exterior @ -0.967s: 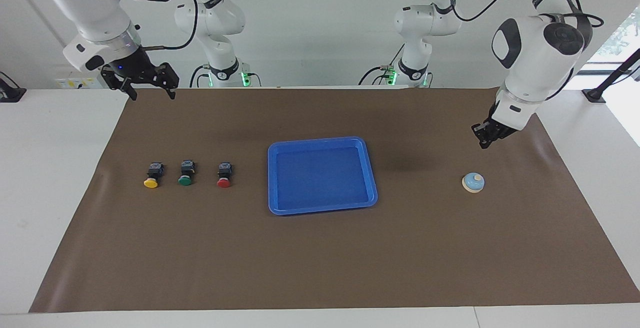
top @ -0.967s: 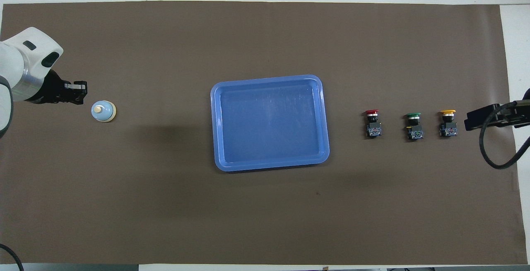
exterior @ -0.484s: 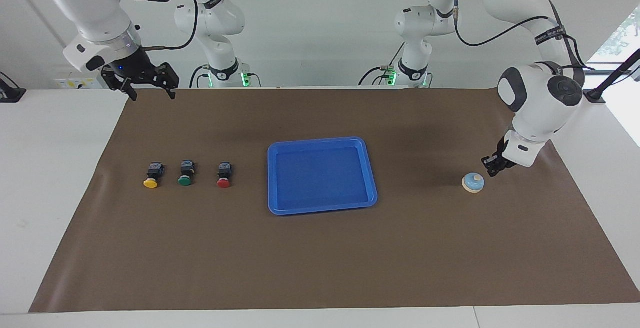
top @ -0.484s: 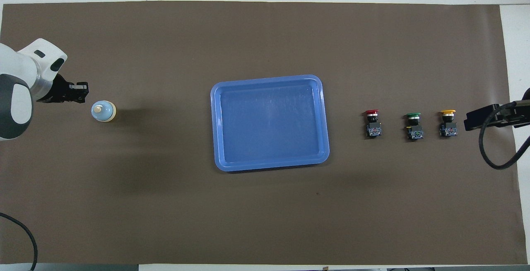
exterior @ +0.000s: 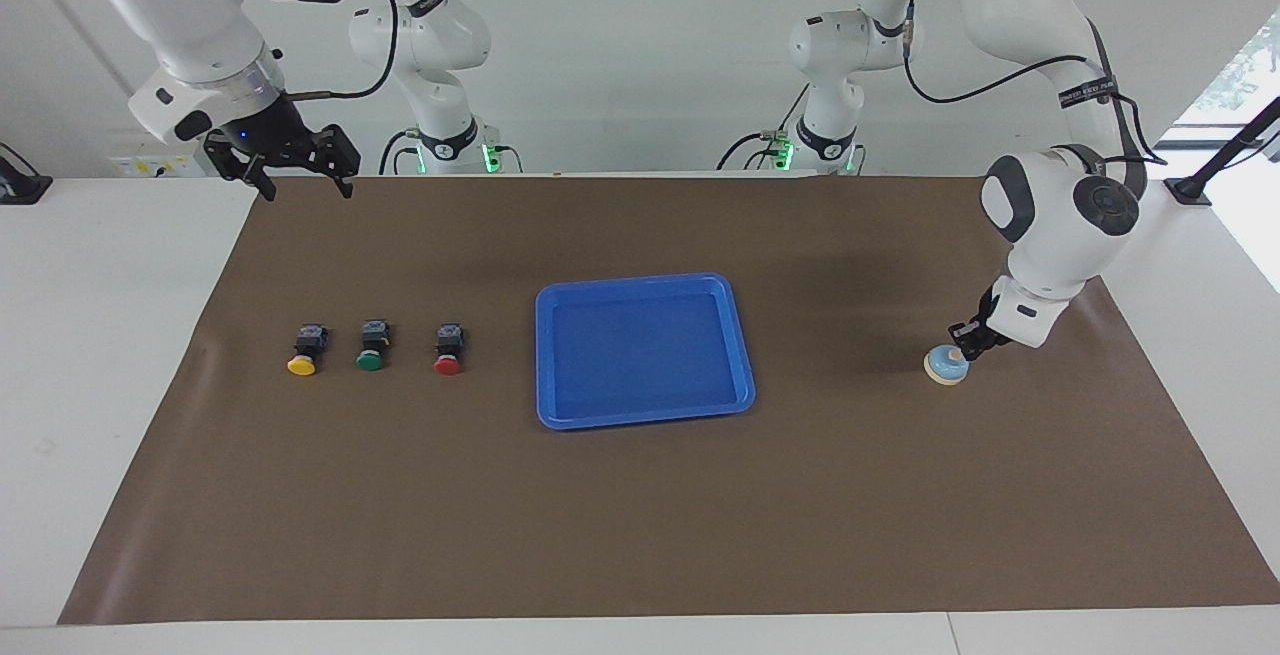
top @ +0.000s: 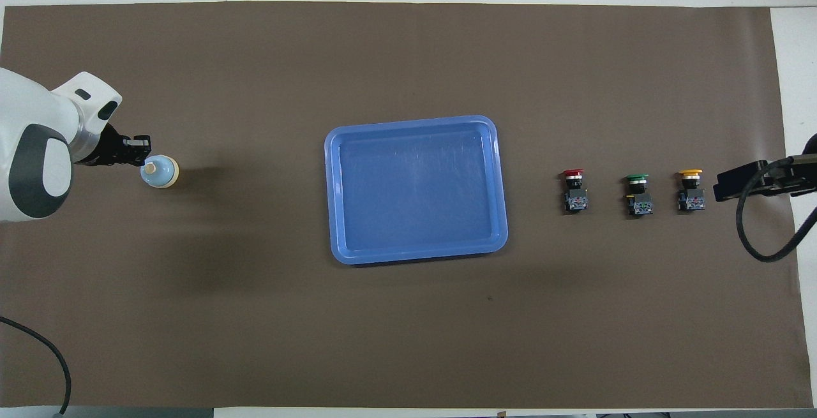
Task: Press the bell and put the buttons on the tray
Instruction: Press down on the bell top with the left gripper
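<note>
While the left gripper (exterior: 966, 346) sits at the bell (exterior: 945, 366), its fingertips pinched together into one blunt point, it appears to be just beside the pale knob; actual contact I cannot confirm. Fingers drawn together make sense for pressing, since nothing needs gripping. The bell stands on the brown mat (exterior: 640, 515) toward the left arm's end of the table, well apart from the tray (exterior: 644, 415), which lies flat mid-table with nothing in it. Toward the right arm's end, the yellow button (exterior: 304, 351), green button (exterior: 372, 347) and red button (exterior: 449, 350) lie in a row, caps pointing away from the robots, untouched. The right gripper (exterior: 297, 183) waits raised over the mat's edge at its own end, fingers spread wide, presumably ready for pick-ups. Judgement: the bell press is in hand; placing the buttons is not yet begun.
</note>
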Motion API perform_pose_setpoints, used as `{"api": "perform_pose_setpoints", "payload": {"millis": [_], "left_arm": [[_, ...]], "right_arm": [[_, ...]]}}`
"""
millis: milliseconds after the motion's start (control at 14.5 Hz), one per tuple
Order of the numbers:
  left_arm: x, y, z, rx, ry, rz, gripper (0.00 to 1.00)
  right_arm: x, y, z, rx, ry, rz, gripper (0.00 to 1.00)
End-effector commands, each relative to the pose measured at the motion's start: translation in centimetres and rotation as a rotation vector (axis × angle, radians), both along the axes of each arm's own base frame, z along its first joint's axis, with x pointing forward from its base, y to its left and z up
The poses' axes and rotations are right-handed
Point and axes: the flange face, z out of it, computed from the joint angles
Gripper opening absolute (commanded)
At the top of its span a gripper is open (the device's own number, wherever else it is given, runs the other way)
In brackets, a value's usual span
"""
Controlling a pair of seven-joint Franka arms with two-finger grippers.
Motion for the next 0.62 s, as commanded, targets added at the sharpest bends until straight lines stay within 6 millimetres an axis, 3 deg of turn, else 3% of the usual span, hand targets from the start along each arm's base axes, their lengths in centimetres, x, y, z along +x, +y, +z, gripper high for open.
{"api": "perform_pose_setpoints", "payload": {"millis": [0, 415, 553], "left_arm": [[-0.9, -0.3, -1.0, 0.005, 0.003, -0.014, 0.00], [-1.7, -1.2, -4.7, 0.004, 0.001, -0.034, 0.00], [-1.0, -1.2, -3.2, 0.005, 0.019, -0.030, 0.00]], "right_arm": [[-0.1, -0.2, 0.3, 0.000, -0.006, 0.015, 1.00], [-0.5, -0.5, -0.2, 0.002, 0.008, 0.007, 1.00], [-0.7, -0.5, -0.3, 0.001, 0.011, 0.006, 1.00]]}}
